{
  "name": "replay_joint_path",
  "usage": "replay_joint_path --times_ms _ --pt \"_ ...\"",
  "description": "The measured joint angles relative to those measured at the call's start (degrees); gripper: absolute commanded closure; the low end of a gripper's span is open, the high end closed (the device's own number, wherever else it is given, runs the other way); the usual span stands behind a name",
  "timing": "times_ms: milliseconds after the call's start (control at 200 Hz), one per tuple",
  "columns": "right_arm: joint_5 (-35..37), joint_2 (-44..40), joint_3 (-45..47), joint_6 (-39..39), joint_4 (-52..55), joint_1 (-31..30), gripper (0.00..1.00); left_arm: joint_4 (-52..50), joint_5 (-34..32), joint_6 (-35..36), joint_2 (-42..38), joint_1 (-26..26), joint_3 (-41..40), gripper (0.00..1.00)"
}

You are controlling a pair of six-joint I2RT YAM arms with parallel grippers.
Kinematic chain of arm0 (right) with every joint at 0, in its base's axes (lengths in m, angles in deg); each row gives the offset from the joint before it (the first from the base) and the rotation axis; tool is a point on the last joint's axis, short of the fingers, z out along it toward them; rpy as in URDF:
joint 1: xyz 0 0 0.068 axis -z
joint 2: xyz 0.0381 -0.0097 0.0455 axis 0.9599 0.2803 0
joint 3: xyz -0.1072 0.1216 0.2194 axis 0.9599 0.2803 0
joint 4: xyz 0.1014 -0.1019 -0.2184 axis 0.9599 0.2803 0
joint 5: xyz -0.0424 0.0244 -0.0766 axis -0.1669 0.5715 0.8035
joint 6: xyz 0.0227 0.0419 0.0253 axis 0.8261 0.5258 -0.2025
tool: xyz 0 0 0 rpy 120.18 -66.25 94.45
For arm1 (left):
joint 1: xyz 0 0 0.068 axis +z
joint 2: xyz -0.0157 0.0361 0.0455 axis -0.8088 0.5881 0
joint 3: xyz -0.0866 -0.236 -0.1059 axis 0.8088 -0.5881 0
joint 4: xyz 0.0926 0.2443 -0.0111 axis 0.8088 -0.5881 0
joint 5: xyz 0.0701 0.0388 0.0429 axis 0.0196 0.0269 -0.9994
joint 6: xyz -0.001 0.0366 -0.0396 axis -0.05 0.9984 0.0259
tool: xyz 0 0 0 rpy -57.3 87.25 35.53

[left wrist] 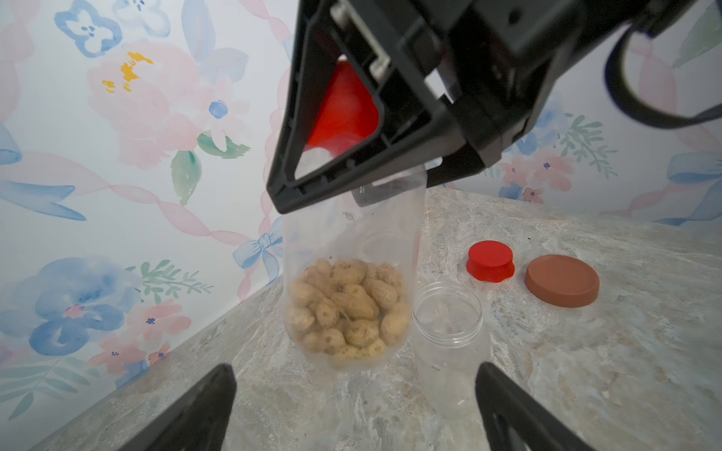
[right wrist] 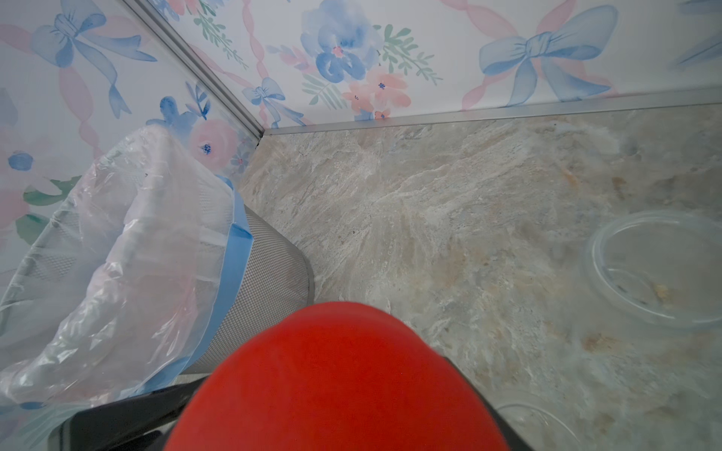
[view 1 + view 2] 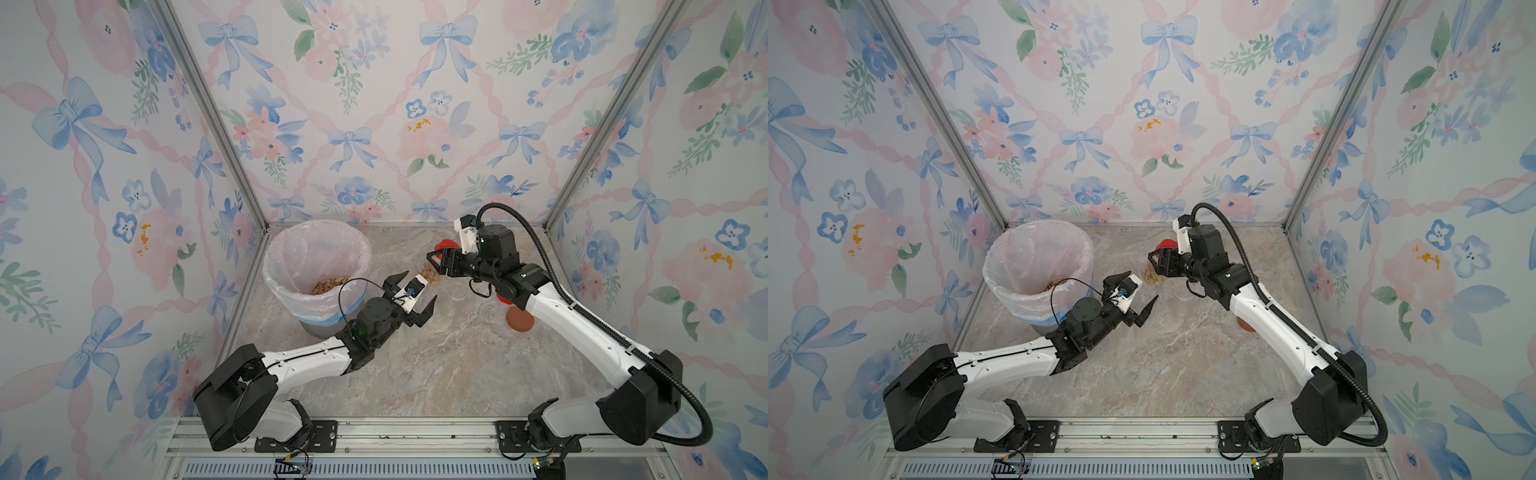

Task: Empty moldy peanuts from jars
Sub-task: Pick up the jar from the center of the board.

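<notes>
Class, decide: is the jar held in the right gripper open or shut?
Shut: a red lid caps the jar clamped by the right gripper; peanuts fill its lower part.

Frame centre: right gripper (image 1: 357,191) clamped on the neck of an upright clear jar (image 1: 351,234), screwed-on red lid (image 1: 344,105) above; moldy peanuts (image 1: 347,308) heaped in its lower part; empty open jar (image 1: 449,324) just beside it; loose red lid (image 1: 490,261) and brown lid (image 1: 562,280) flat on the marble table (image 1: 586,371) beyond; left gripper (image 1: 355,371) spread wide in the foreground.
</notes>
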Motion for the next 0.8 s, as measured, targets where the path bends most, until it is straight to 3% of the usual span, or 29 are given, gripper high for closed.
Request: replay_joint_path --times_ms 795 --pt "-2.56 -5.49 3.21 2.40 0.00 -3.65 0.51 2.05 -0.28 2.14 5.14 0.11 4.76 0.02"
